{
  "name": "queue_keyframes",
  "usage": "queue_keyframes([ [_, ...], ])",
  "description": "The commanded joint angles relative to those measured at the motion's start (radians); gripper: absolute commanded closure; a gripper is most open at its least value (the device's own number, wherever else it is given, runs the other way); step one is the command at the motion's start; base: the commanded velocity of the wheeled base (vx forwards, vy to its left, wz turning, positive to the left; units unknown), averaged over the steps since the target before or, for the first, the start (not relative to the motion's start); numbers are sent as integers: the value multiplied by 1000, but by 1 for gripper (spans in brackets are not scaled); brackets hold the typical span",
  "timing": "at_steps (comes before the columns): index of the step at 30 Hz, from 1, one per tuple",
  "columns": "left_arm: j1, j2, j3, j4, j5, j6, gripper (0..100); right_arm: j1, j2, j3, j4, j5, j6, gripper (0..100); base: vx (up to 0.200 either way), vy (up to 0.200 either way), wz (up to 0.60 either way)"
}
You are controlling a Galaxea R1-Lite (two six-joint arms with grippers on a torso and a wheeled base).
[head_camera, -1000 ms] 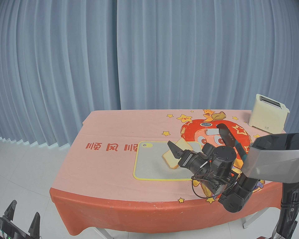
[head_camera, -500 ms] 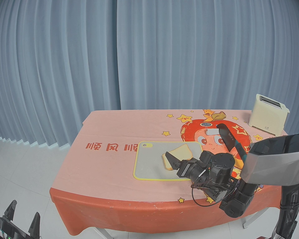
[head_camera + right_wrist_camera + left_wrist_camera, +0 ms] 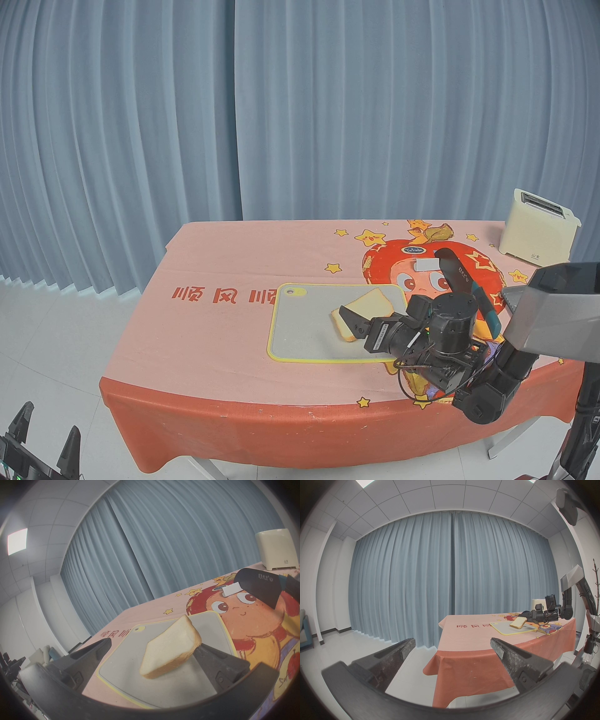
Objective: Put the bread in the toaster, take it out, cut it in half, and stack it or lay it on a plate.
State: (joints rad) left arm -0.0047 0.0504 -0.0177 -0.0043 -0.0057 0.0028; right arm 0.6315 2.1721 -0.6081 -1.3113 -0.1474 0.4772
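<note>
A pink-orange tablecloth [image 3: 237, 350] covers the table, hanging over its near edge at 6 o'clock. Toward 3 o'clock it carries a cartoon apple face [image 3: 387, 262], with a small white slip [image 3: 427, 264] lying on the face's brow. A yellow star [image 3: 369, 237] sits at 12 o'clock of the face, and red characters [image 3: 222, 295] run at 9 o'clock. A pleated blue-grey curtain [image 3: 250, 112] hangs behind the table at 12 o'clock. Pale floor tiles [image 3: 44, 337] spread at 8 o'clock, and white ceiling panels [image 3: 450, 495] run overhead.
</note>
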Motion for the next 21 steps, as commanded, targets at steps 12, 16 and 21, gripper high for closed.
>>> queue_keyframes([
  [12, 0, 0, 18, 1, 0, 0, 0, 34, -68, -145, 290, 9, -6, 0, 0, 0, 0],
  [16, 0, 0, 18, 0, 0, 0, 0, 50, -51, -157, 316, 9, 11, 0, 0, 0, 0],
  [21, 0, 0, 18, 0, 0, 0, 0, 65, -44, -154, 339, 9, 44, 0, 0, 0, 0],
])
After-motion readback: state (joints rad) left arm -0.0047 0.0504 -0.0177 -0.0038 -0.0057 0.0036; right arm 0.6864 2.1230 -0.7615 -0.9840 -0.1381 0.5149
